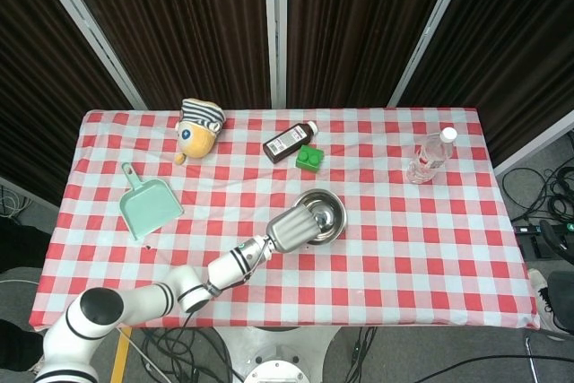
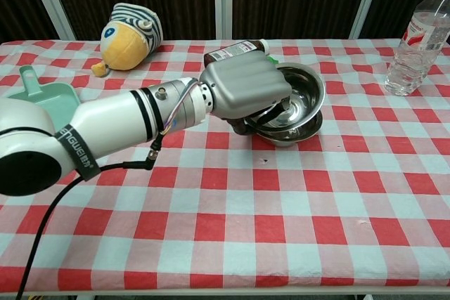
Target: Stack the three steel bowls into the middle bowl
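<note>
My left hand [image 2: 246,93] [image 1: 291,228] grips the near left rim of a steel bowl [image 2: 299,95] [image 1: 324,210]. That bowl is tilted and sits right over a second steel bowl [image 2: 295,131], nearly nested in it, at the middle of the table. Only the lower bowl's rim and side show beneath it in the chest view. I cannot make out a third bowl apart from these. My right hand is in neither view.
A clear water bottle [image 2: 418,33] [image 1: 429,156] stands at the far right. A brown medicine bottle [image 1: 290,141], a green block [image 1: 310,158], a striped plush toy [image 2: 131,27] [image 1: 197,126] and a mint dustpan [image 1: 148,202] lie toward the back and left on the checkered cloth.
</note>
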Robot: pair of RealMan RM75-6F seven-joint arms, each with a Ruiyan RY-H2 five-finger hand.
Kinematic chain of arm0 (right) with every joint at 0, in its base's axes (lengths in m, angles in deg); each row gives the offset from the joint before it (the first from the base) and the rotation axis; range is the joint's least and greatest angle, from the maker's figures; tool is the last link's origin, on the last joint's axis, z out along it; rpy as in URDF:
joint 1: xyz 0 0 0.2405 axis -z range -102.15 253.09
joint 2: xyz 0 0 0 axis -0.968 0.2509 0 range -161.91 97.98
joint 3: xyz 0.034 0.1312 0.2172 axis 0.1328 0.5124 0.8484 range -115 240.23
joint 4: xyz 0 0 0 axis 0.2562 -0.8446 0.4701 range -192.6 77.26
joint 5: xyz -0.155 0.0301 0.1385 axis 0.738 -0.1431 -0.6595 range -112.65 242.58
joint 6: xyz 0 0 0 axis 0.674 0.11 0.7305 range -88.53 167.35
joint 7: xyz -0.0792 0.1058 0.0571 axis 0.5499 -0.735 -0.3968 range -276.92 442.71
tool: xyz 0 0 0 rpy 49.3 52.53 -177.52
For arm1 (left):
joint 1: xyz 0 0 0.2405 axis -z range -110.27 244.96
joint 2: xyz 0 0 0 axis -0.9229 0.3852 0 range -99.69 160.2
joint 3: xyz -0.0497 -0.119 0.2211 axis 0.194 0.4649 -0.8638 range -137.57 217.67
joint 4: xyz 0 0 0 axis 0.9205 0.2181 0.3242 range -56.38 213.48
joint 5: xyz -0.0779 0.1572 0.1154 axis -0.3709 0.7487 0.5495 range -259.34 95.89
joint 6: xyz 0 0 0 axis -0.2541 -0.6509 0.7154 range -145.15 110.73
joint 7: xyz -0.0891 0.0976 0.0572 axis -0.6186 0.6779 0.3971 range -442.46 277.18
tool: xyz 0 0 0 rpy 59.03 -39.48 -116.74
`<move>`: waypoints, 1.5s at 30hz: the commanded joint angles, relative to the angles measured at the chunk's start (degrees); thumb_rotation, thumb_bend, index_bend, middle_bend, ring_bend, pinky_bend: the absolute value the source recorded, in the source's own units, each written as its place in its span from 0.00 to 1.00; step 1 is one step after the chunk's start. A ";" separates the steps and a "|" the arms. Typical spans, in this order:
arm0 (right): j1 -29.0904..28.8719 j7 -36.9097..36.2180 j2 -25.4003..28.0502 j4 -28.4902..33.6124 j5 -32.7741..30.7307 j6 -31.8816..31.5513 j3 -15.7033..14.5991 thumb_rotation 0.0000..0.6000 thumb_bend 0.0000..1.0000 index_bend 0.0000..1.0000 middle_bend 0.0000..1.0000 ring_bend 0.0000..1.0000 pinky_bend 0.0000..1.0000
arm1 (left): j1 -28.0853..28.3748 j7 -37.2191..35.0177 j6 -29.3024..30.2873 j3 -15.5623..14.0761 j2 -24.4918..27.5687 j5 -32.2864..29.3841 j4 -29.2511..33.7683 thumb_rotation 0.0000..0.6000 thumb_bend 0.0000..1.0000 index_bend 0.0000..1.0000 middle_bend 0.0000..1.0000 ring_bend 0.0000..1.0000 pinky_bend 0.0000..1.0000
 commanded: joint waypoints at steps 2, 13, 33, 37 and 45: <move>0.19 -0.43 0.04 -0.38 0.27 -0.11 -0.17 1.00 0.15 0.11 0.17 0.06 0.11 | 0.19 -1.07 -0.30 -0.39 -0.22 -0.34 -0.42 1.00 0.32 0.62 0.65 1.00 1.00; -0.39 0.67 0.01 0.50 0.00 0.59 0.25 1.00 0.15 0.11 0.17 0.06 0.11 | -0.11 -2.42 1.19 -0.28 1.98 -0.90 0.99 1.00 0.24 0.48 0.55 1.00 1.00; -4.50 6.05 -2.28 2.30 3.89 7.16 -1.98 1.00 0.15 0.11 0.17 0.06 0.12 | -27.43 -0.11 23.55 2.47 34.12 -16.75 25.39 1.00 0.14 0.44 0.46 0.64 0.79; -5.79 10.25 -2.47 2.70 2.15 11.52 -2.98 1.00 0.15 0.11 0.15 0.04 0.09 | -35.36 -1.83 28.15 -0.35 39.49 -19.42 34.00 1.00 0.11 0.37 0.41 0.46 0.64; -6.93 18.65 -1.50 4.01 -3.84 19.86 -5.60 1.00 0.15 0.07 0.06 0.00 0.00 | -44.28 -9.54 31.29 -6.32 45.07 -17.18 40.52 1.00 0.10 0.22 0.17 0.15 0.32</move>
